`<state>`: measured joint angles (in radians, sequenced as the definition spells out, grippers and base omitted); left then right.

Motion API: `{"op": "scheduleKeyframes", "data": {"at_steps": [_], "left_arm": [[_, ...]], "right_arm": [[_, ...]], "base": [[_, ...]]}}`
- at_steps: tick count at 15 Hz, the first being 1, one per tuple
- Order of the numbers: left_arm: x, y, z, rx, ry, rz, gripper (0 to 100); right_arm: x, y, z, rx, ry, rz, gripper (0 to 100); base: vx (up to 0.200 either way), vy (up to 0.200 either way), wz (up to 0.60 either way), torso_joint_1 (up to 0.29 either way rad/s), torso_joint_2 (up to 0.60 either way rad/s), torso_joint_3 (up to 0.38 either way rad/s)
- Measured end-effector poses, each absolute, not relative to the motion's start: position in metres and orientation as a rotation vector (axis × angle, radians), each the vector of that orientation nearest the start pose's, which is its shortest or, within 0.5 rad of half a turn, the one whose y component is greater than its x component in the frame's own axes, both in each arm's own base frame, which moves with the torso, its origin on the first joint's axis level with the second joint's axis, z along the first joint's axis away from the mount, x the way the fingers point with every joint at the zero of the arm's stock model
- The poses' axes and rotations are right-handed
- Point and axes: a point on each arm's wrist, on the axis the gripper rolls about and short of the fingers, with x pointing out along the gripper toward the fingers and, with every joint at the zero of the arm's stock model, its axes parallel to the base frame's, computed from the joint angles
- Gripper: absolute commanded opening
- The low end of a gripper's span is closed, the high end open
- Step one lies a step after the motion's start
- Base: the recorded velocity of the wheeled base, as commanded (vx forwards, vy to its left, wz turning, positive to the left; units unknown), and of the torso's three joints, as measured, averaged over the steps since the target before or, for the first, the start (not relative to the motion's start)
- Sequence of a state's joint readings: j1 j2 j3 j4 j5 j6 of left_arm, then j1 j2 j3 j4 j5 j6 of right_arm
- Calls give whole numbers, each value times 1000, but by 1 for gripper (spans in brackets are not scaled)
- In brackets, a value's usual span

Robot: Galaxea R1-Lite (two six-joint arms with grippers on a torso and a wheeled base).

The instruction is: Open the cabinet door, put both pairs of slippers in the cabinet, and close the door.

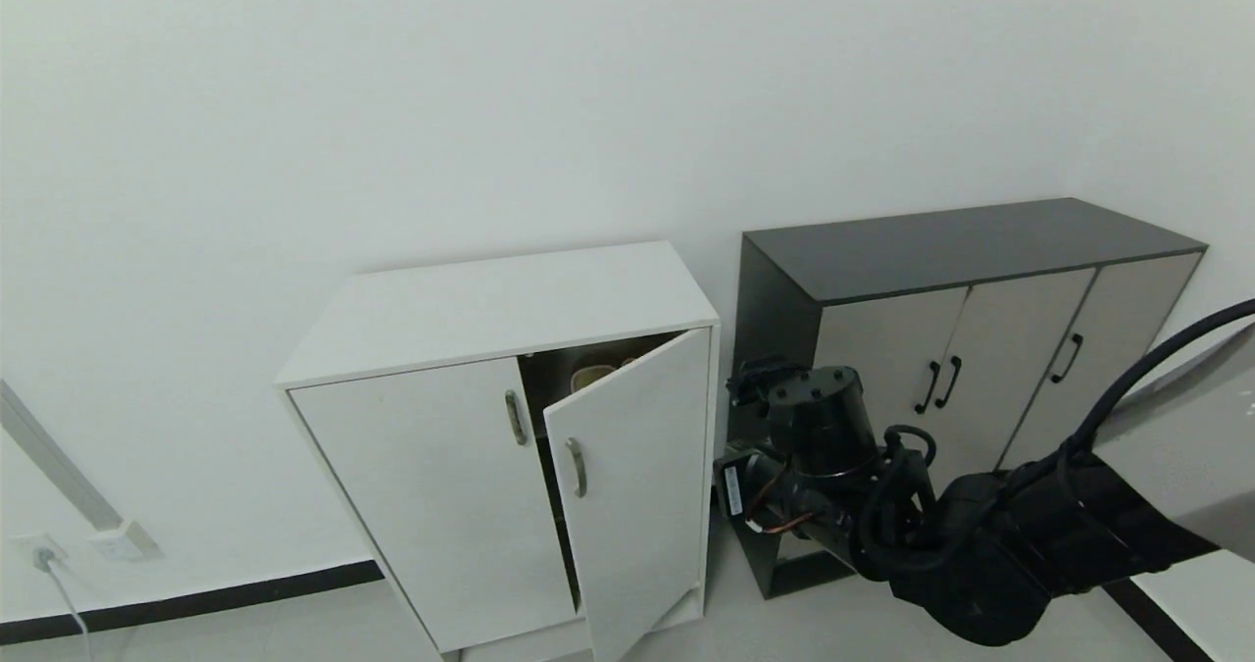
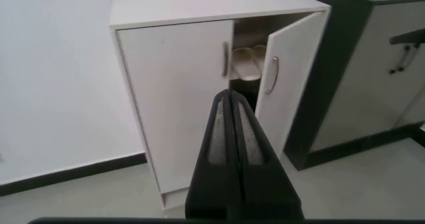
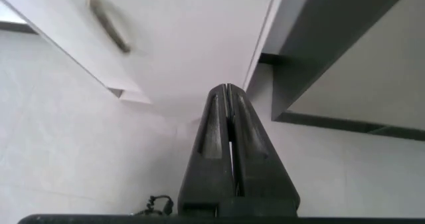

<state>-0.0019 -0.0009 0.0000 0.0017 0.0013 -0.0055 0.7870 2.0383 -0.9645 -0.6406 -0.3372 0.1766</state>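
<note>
White two-door laminate cabinet (image 1: 510,304): right door (image 1: 637,427) ajar, pale slippers (image 2: 247,58) on inner shelf | left gripper (image 2: 230,96), right gripper (image 3: 228,90): fingers together, empty | door judged light, stiff; push beside slim metal handle (image 1: 577,467).

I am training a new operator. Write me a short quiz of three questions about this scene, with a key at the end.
1. True or false: the right door of the white cabinet stands partly open.
2. Seen from the robot, the dark cabinet stands: A) to the left of the white cabinet; B) to its right; C) on top of it.
3. What lies inside, behind the open door?
Key: 1 true; 2 B; 3 pale slippers.
</note>
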Motion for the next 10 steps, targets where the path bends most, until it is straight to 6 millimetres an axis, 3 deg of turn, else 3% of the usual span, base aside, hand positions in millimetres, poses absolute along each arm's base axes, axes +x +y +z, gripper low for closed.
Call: {"op": "scheduleKeyframes", "data": {"at_steps": [2,10], "left_arm": [[-23,0,75,-6,1,0,0],[-23,0,75,-7,0,1,0]], "right_arm": [[268,263,106,-67,414,416,0],[263,259,95,-28,365,503,0]], "base": [[0,0,600,7,10,0],[0,0,0,0,0,0]]}}
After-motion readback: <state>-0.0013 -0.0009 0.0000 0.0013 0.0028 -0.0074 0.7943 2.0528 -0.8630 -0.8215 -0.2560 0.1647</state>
